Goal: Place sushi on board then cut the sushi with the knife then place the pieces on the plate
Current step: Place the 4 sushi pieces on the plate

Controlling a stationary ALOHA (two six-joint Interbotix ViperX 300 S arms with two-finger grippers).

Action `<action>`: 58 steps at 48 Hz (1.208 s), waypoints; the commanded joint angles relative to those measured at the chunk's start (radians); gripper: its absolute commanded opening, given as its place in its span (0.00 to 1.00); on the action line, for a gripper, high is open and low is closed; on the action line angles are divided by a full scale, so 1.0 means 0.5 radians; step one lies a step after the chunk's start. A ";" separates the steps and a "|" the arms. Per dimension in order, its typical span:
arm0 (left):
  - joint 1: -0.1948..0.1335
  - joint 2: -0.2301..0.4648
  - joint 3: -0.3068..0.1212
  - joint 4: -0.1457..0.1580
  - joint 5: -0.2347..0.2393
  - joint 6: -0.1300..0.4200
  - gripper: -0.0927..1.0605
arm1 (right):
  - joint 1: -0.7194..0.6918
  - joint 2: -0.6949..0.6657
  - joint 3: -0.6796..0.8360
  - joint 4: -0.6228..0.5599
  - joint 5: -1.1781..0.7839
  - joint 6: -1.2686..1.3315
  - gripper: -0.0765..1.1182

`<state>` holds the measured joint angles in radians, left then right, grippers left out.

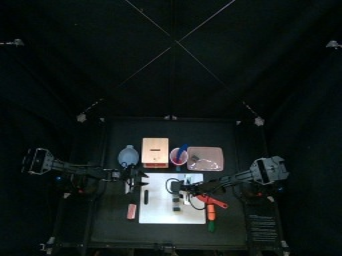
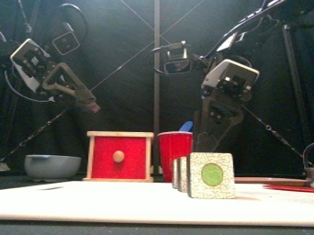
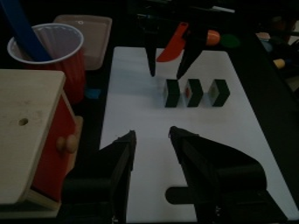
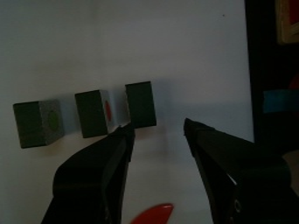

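three dark green sushi pieces (image 3: 193,92) stand in a row, slightly apart, on the white board (image 3: 135,109). the left gripper (image 3: 152,133) hovers over the board's left part, jaws apart. the right gripper (image 4: 158,127) hangs above the pieces, jaws also apart. the red knife (image 3: 173,44) is at the board's right edge

The black surface (image 1: 114,228) holds a white board (image 1: 171,215), a wooden box (image 1: 156,152), a bowl (image 2: 51,166), a red cup (image 2: 177,151) and what looks like a pink tray (image 1: 205,158).
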<state>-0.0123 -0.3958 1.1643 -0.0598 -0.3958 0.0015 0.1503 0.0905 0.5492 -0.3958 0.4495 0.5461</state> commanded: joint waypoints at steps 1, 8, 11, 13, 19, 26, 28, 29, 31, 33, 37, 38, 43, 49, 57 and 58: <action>0.003 0.000 -0.021 -0.009 -0.006 -0.003 0.74 | -0.003 0.000 -0.080 -0.003 0.018 -0.009 0.77; 0.003 0.000 -0.021 -0.018 -0.006 0.000 0.74 | 0.000 0.046 -0.114 -0.003 0.021 -0.006 0.77; 0.003 -0.003 -0.021 -0.018 -0.006 0.000 0.74 | 0.000 0.058 -0.123 0.000 0.021 -0.009 0.77; 0.006 0.000 -0.021 -0.018 -0.006 0.000 0.74 | 0.000 0.061 -0.132 0.006 0.021 -0.006 0.77; 0.003 0.000 -0.018 -0.018 -0.006 0.000 0.74 | 0.000 0.055 -0.160 0.003 0.021 -0.009 0.77; 0.000 -0.003 -0.018 -0.018 -0.006 0.003 0.74 | 0.006 0.067 -0.196 -0.003 0.018 -0.021 0.76; 0.003 -0.003 -0.018 -0.018 -0.006 0.003 0.74 | 0.003 0.074 -0.209 0.009 0.018 -0.015 0.77; 0.003 0.000 -0.018 -0.018 -0.006 0.003 0.74 | 0.000 0.077 -0.218 0.012 0.021 -0.015 0.76; 0.003 -0.003 -0.018 -0.018 -0.006 0.003 0.74 | 0.000 0.080 -0.233 0.031 0.025 -0.012 0.77; 0.003 -0.003 -0.018 -0.018 -0.006 0.003 0.74 | -0.003 0.083 -0.242 0.055 0.025 -0.012 0.77; 0.003 0.000 -0.018 -0.018 -0.006 0.003 0.74 | -0.006 0.092 -0.258 0.120 0.021 -0.009 0.77; 0.003 -0.003 -0.015 -0.018 -0.006 0.000 0.74 | -0.009 0.095 -0.261 0.138 0.021 -0.012 0.77; 0.000 0.000 -0.012 -0.018 -0.006 0.000 0.74 | -0.012 0.117 -0.270 0.193 0.021 -0.015 0.77; 0.003 0.000 -0.012 -0.018 -0.006 0.000 0.74 | -0.012 0.144 -0.285 0.215 0.025 -0.006 0.78; 0.003 0.000 -0.012 -0.018 -0.006 0.000 0.74 | -0.012 0.181 -0.325 0.227 0.025 0.000 0.78; 0.003 0.000 -0.012 -0.018 -0.006 0.000 0.74 | -0.015 0.187 -0.331 0.233 0.025 0.000 0.78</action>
<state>-0.0123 -0.3958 1.1704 -0.0675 -0.3942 0.0000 0.1473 0.2025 0.4142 -0.2853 0.4648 0.5461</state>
